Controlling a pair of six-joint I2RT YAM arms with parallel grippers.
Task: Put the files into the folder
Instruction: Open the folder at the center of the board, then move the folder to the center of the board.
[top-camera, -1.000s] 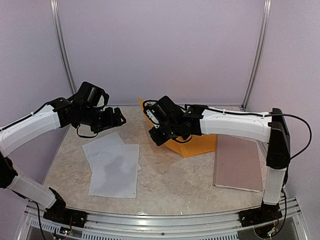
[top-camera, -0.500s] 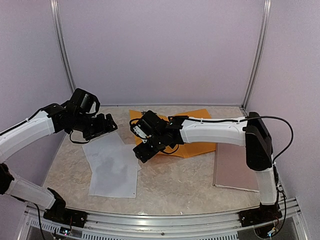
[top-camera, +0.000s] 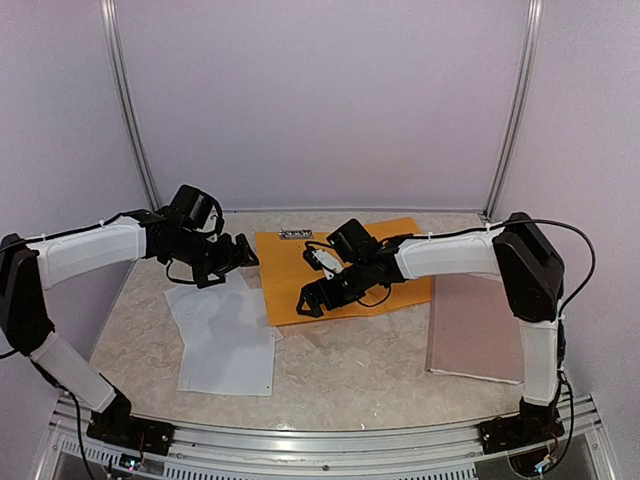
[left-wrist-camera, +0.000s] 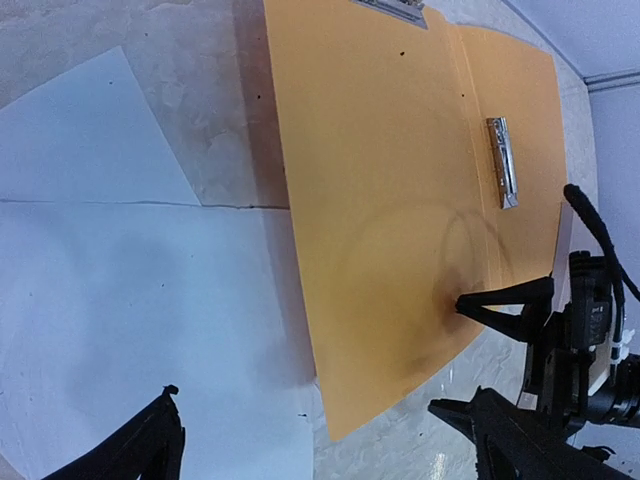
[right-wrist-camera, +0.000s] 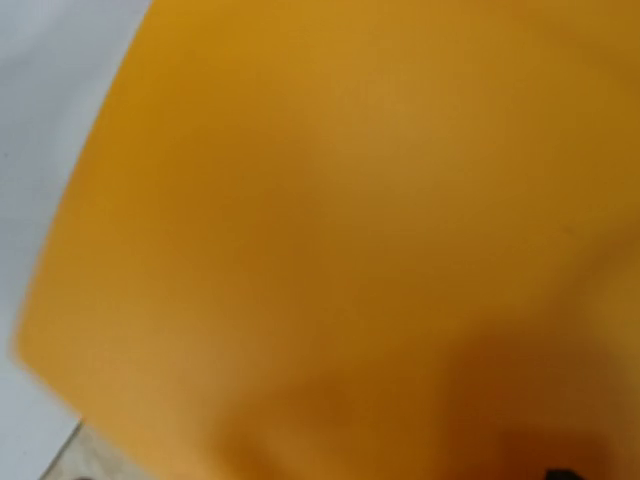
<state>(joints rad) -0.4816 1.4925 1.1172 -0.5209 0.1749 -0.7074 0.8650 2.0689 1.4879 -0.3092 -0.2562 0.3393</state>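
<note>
folder (top-camera: 287, 268) open flat w/ clip (left-wrist-camera: 503, 160), files (top-camera: 228, 345) beside

White-shelled arms (top-camera: 450, 255) with black joints (top-camera: 530, 272) (thin black cables (left-wrist-camera: 597, 228) alongside).

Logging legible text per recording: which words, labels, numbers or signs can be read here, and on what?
No text can be read anywhere.
white paper sheets: no print shows in these views.
orange folder: plain, no lettering.
clip at the folder's far edge: pale marks, too small to read.
</note>
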